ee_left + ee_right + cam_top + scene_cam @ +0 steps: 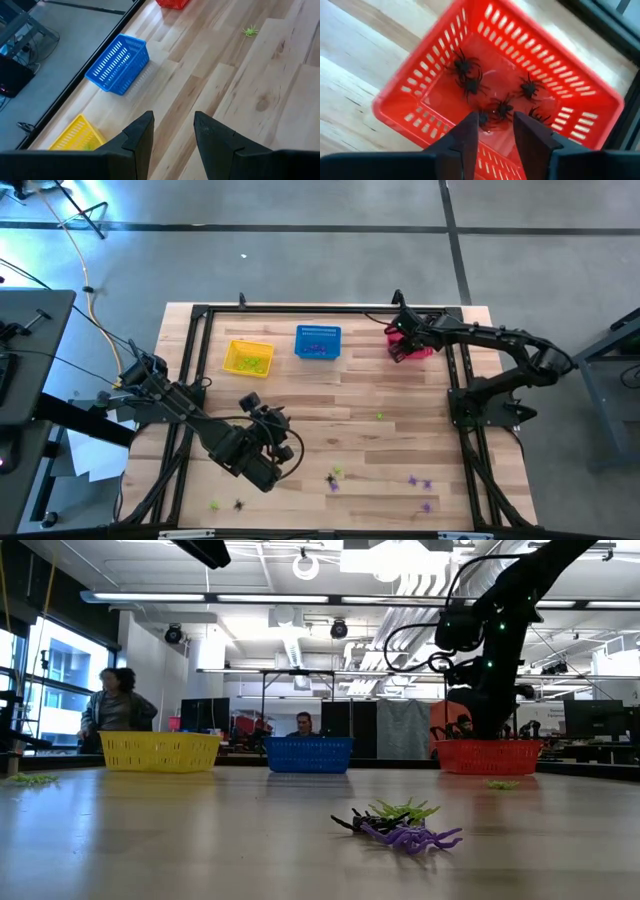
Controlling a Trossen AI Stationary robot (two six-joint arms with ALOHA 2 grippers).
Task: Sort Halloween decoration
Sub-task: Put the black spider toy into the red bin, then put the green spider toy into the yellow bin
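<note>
From above, three mesh baskets line the far side of the wooden desk [400,390]: a yellow basket [248,358], a blue basket [318,343] and a red basket [412,345]. The right tool [398,340] hangs over the red basket, while the left tool [283,462] sits above bare boards near the desk's middle. Loose spider trinkets [420,482] in purple, yellow-green and black lie scattered along the near edge, with one green spider [380,416] alone at mid-desk.

At desk level, a small tangle of purple, green and black spiders [400,825] lies in the foreground, the three baskets in a row behind, the right arm reaching down onto the red one [490,755]. Two people [115,705] are seen in the room beyond.

The left wrist camera shows the left tool [172,132] spread and empty over the boards, the blue basket [119,65] and yellow basket [75,135] ahead.

The right wrist camera shows the right tool [492,132] spread above the red basket [420,100], where several black spiders [470,80] rest on the floor.
</note>
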